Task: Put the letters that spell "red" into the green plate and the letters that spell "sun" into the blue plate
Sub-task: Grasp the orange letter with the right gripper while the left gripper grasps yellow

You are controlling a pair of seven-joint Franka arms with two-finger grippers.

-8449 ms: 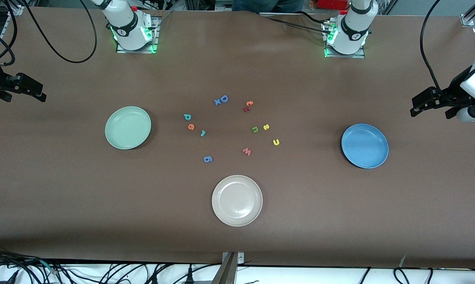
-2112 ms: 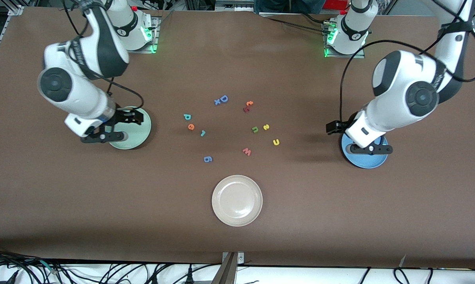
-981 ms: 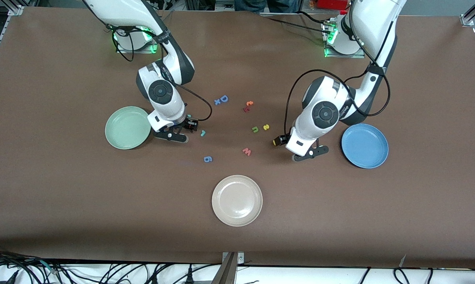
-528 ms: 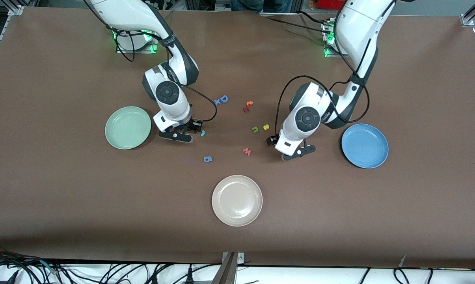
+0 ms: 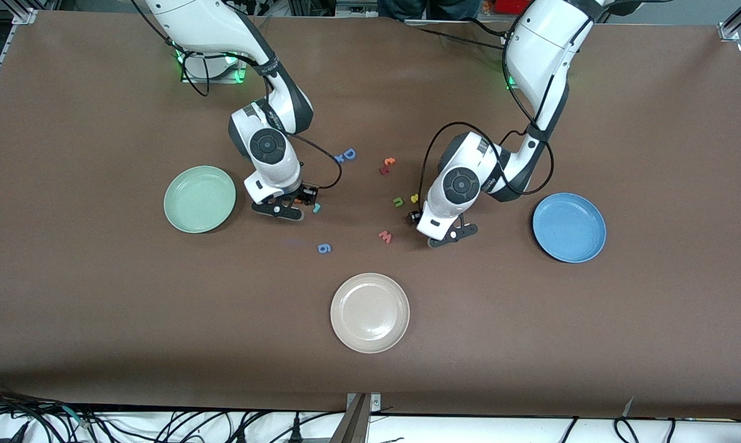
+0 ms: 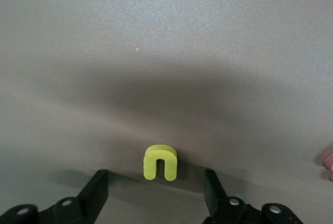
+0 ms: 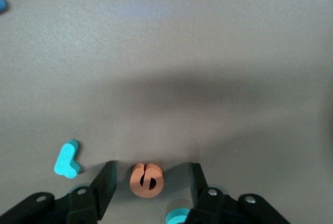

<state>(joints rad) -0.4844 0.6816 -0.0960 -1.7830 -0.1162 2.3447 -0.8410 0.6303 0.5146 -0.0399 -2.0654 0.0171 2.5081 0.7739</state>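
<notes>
1. While both plates lie bare, the green plate (image 5: 199,199) sits at the right arm's end and the blue plate (image 5: 569,227) at the left arm's end.
2. Left gripper (image 6: 156,195): low at the table, jaws apart with gaps on both sides of the yellow "u" (image 6: 160,163); nothing gripped.
3. Right gripper (image 7: 151,187): low at the table, jaws apart around the orange "e" (image 7: 146,180), not clamped; teal "r" (image 7: 67,159) just beside.
4. Green "n" (image 5: 398,201) lies on the table near the left gripper.

Beige-white plate (image 5: 369,313), blue "6" (image 5: 324,248), pink "w" (image 5: 385,236), blue "D" (image 5: 348,154) on brown table (image 5: 99,307)
</notes>
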